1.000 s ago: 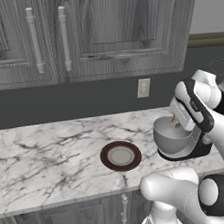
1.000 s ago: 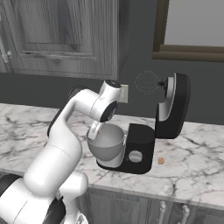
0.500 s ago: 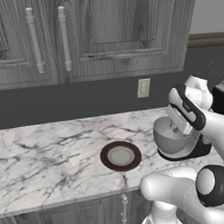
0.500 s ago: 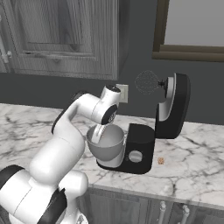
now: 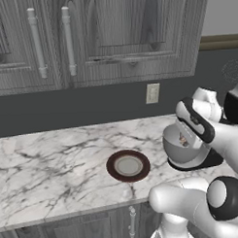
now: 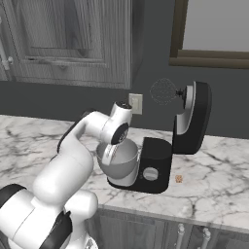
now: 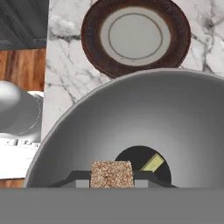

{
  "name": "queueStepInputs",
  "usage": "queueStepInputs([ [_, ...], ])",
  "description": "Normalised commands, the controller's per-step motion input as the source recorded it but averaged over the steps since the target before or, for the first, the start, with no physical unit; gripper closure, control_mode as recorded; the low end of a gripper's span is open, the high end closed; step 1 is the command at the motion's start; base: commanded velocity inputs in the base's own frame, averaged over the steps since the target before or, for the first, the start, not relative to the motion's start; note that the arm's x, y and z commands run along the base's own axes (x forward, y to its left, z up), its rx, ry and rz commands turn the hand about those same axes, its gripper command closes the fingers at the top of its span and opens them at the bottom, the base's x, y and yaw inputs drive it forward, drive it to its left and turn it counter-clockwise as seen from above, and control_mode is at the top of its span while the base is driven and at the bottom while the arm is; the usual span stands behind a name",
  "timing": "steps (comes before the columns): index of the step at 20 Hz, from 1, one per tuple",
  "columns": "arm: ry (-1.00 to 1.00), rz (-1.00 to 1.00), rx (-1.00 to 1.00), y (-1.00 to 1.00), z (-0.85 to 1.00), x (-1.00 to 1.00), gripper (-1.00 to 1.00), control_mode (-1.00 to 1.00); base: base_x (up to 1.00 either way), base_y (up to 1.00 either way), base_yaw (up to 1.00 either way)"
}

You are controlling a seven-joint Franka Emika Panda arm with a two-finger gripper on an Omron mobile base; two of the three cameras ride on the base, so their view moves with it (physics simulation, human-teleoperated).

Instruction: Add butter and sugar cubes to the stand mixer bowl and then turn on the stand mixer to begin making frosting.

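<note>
Pincer (image 7: 112, 186) has dipped lower into the stand mixer bowl (image 7: 131, 127), narrow, gripping a sugar cube (image 7: 112, 174); butter (image 7: 152, 162) already sits inside, release looks imminent.

Stand mixer (image 6: 187, 119): glossy black body, silver side knob. Stand mixer bowl (image 7: 144, 127): plain grey metal, dark patch at its bottom. Sugar cube (image 7: 112, 174): speckled tan-brown. Butter (image 7: 152, 162): pale yellow. Plate (image 5: 128, 165): dark brown rim, grey centre. Counter (image 5: 54, 167): white marble, grey veining. Cabinets (image 5: 103, 34): grey wood grain, silver handles. Second sugar cube (image 6: 178, 179) on counter: tan.
</note>
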Motion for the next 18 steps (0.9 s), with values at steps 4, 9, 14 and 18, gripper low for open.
queueStepInputs([
  [4, 0.00, 0.00, 0.00, 0.00, -0.26, 0.00, 1.00, -1.00, 0.00, 0.00, 0.00],
  [9, 0.00, 0.00, 0.00, 0.00, -0.13, 0.07, 1.00, -1.00, 0.00, 0.00, 0.00],
  [14, 0.05, 0.00, -0.01, 0.00, -0.05, 0.19, 1.00, -1.00, 0.00, 0.00, 0.00],
  [18, 0.07, 0.00, -0.02, 0.00, -0.14, 0.21, 1.00, -1.00, 0.00, 0.00, 0.00],
])
